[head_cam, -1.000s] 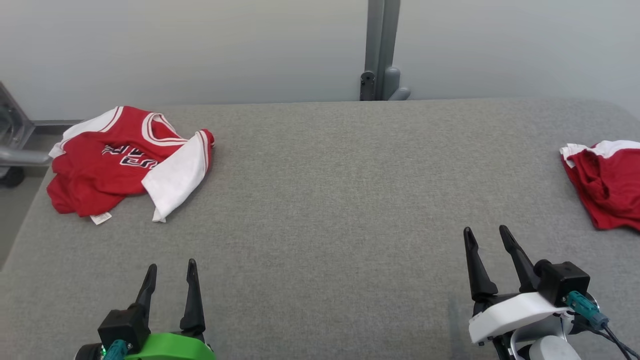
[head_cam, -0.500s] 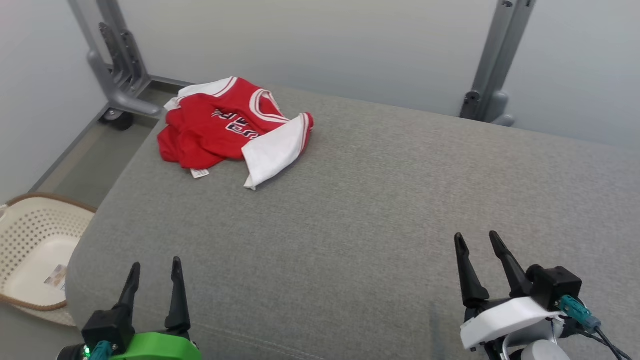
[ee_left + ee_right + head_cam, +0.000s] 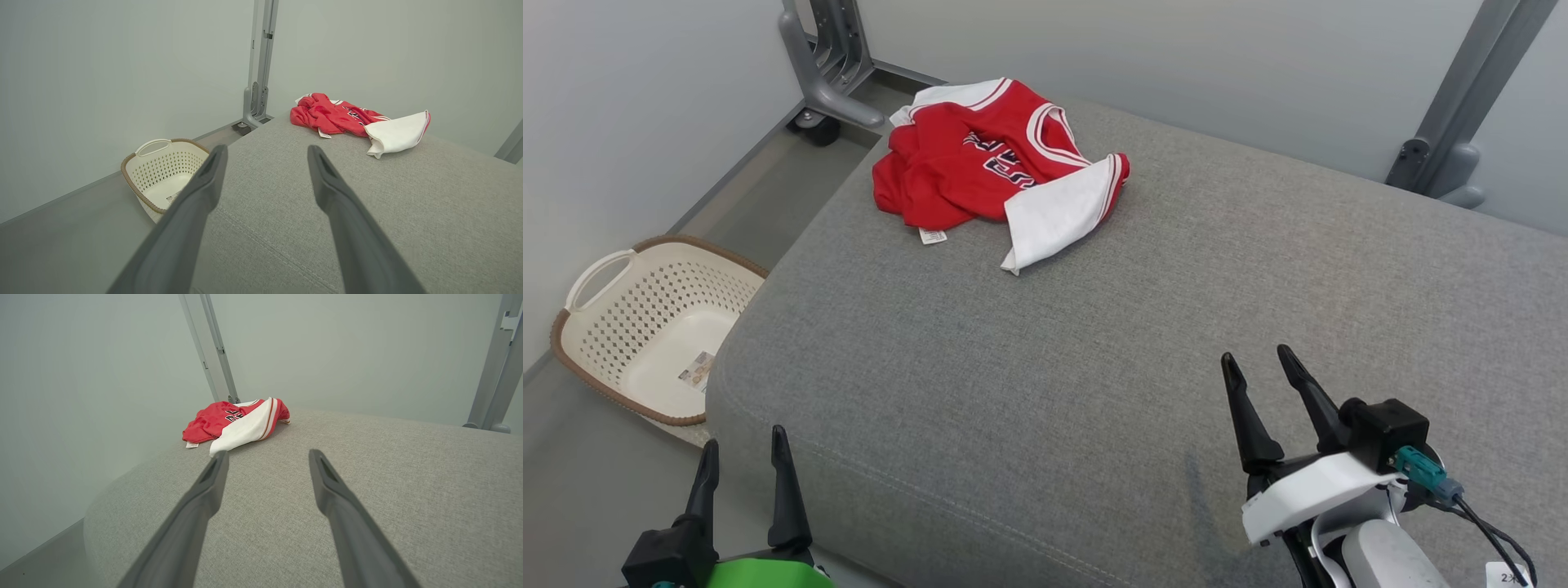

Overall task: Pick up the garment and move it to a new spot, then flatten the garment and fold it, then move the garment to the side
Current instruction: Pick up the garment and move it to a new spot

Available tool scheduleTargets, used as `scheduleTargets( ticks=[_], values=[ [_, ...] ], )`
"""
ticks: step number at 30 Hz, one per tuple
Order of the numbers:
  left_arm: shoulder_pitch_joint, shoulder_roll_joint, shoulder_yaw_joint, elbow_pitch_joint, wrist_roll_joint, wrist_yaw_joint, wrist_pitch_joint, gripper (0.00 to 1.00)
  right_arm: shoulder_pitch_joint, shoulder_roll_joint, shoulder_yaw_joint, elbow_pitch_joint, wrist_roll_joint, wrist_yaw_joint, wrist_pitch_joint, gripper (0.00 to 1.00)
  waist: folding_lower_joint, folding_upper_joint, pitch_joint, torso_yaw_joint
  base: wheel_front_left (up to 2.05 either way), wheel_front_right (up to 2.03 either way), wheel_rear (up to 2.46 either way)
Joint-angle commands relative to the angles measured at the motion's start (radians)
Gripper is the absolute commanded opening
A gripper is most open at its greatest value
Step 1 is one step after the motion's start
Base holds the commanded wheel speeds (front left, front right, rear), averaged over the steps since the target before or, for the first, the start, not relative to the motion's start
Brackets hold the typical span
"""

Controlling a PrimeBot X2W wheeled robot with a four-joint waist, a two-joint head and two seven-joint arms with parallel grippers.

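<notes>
The grey cushion (image 3: 1094, 367) serves as the work surface; most of it is bare, which leaves room to spread and fold. The basket (image 3: 645, 306) sits on the floor just off the cushion's left end, out of the arms' way. The jersey (image 3: 964, 175), red with white trim, lies crumpled at the cushion's far left corner, one white panel flopped toward the cushion's middle; nothing touches it, so the pick-up looks not yet begun. The right hand (image 3: 1255, 355) hangs over the cushion's top, well in from the near edge, fingers spread, holding nothing; the left hand (image 3: 745, 441) hangs just off the cushion's near left corner, likewise spread and empty; both point toward the jersey, probably readied for a reach.
</notes>
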Motion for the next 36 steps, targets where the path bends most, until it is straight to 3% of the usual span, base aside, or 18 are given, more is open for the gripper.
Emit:
scheduleTargets(
  ticks=[1,12,24,29,36],
  values=[
    [0.011,-0.004,0.000,-0.002,-0.001,-0.002,0.000,1.00,-0.004,-0.005,-0.009,0.001,-0.009,-0.001,-0.003,1.00,0.0000,0.0099,0.001,0.001,0.00,0.00,0.00],
    [-0.156,0.042,-0.058,0.023,0.036,-0.058,0.027,1.00,0.056,-0.005,-0.092,-0.050,-0.038,-0.001,-0.002,1.00,0.0000,0.0099,0.020,-0.013,0.00,0.00,0.00],
    [-0.633,0.184,-0.100,0.039,-0.056,-0.139,0.211,1.00,-0.019,-0.005,-0.154,-0.220,-0.164,-0.001,0.079,1.00,0.0000,0.0099,0.253,-0.218,0.00,0.00,0.00],
    [-0.826,0.262,-0.174,0.151,-0.086,-0.147,0.298,1.00,-0.069,-0.004,-0.162,-0.288,-0.198,-0.001,0.104,1.00,0.0000,0.0099,0.370,-0.299,0.00,0.00,0.00],
    [-1.010,0.343,-0.268,0.334,-0.228,-0.148,0.377,1.00,-0.123,-0.004,-0.171,-0.335,-0.209,-0.001,0.101,1.00,0.0000,0.0099,0.506,-0.383,0.00,0.00,0.00]
  ],
)
